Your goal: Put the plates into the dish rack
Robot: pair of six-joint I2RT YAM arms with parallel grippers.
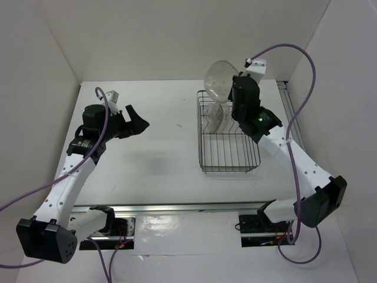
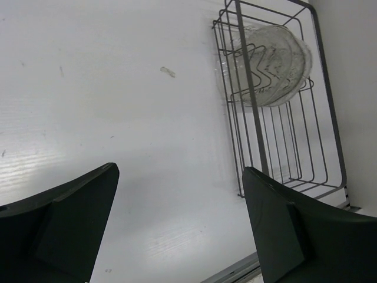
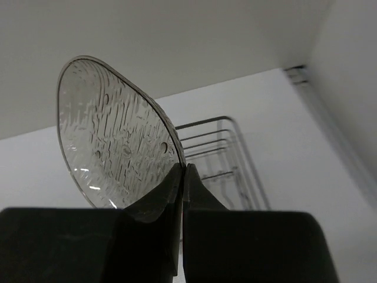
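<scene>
My right gripper [image 1: 232,89] is shut on the rim of a clear textured plate [image 1: 218,79], held on edge in the air over the far end of the dish rack [image 1: 228,154]. In the right wrist view the plate [image 3: 112,144] fills the upper left, its rim pinched between the fingertips [image 3: 183,175], with the dish rack [image 3: 219,154] behind it to the right. At least one more clear plate [image 2: 272,58] stands among the tines at the rack's [image 2: 323,112] far end; how many stand there I cannot tell. My left gripper [image 1: 134,124] hangs open over bare table left of the rack, nothing between its fingers [image 2: 70,218].
White walls close in the table at the back and on both sides. A metal rail [image 1: 177,207] runs along the near edge by the arm bases. A small mark [image 2: 168,72] lies on the table left of the rack.
</scene>
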